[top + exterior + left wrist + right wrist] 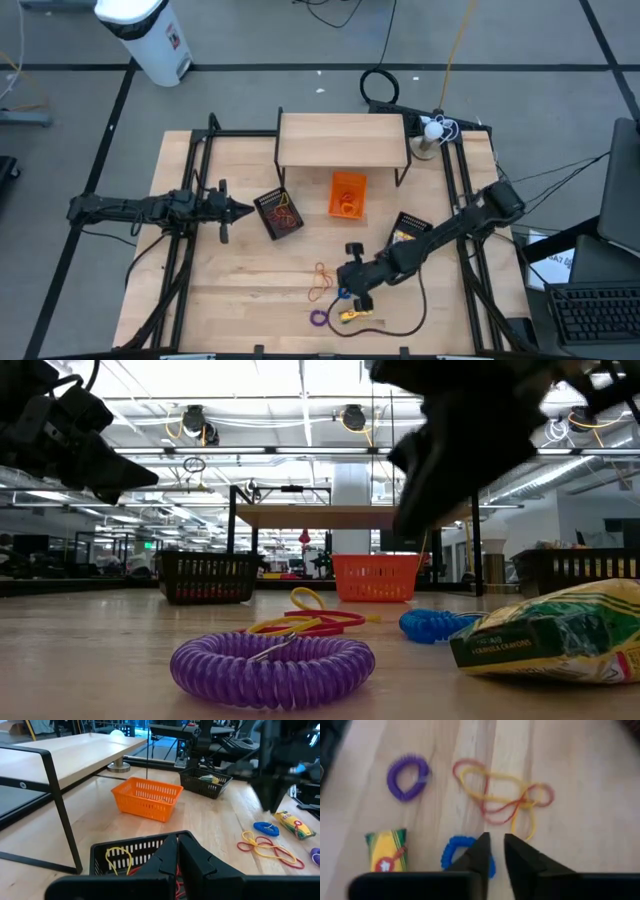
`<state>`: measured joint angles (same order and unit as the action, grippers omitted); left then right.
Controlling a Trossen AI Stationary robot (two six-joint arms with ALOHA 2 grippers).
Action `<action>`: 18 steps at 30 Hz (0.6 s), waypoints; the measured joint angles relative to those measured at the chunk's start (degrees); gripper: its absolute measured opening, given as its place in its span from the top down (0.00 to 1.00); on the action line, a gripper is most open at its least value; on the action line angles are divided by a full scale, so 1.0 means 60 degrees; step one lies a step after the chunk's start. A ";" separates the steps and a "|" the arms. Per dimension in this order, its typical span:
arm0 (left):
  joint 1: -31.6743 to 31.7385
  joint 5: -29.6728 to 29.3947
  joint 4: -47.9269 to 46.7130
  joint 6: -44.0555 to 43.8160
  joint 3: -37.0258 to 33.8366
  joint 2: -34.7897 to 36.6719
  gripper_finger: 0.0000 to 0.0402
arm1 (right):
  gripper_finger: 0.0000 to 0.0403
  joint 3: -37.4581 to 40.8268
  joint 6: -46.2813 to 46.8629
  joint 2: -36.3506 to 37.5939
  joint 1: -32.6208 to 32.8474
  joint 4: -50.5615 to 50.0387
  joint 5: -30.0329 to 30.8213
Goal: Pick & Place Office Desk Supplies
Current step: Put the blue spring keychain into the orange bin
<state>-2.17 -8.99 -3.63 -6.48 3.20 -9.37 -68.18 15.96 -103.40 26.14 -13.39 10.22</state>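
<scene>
Right gripper fingers slightly parted, grasping nothing, directly over blue coil ring; left gripper clenched, far off above black basket

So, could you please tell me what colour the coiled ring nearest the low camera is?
Purple; the coiled ring shows best in the low view.

A pale wooden table filled the overhead view, and a raised wooden shelf on dark legs stood at its far edge. Off the table, on the grey floor, sat a white bin (top left corner). A black cable coil lay beyond the shelf.
</scene>
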 joint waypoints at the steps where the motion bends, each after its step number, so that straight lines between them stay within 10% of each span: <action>1: 0.0000 0.0000 0.0021 -0.0003 0.0000 0.0000 0.95 | 0.81 -0.0001 0.0073 -0.0142 0.0002 -0.0029 -0.0005; 9: 0.0000 0.0000 0.0068 0.0004 0.0000 0.0000 0.95 | 0.56 -0.0007 0.0063 -0.0851 0.0035 0.0012 -0.0022; 18: 0.0000 -0.0004 0.0071 0.0011 0.0004 0.0000 0.95 | 0.60 -0.0047 0.0059 -0.1400 -0.0032 -0.0200 -0.0508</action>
<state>-2.17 -9.02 -3.20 -6.42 3.22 -9.37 -68.47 16.31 -111.80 25.95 -14.59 7.18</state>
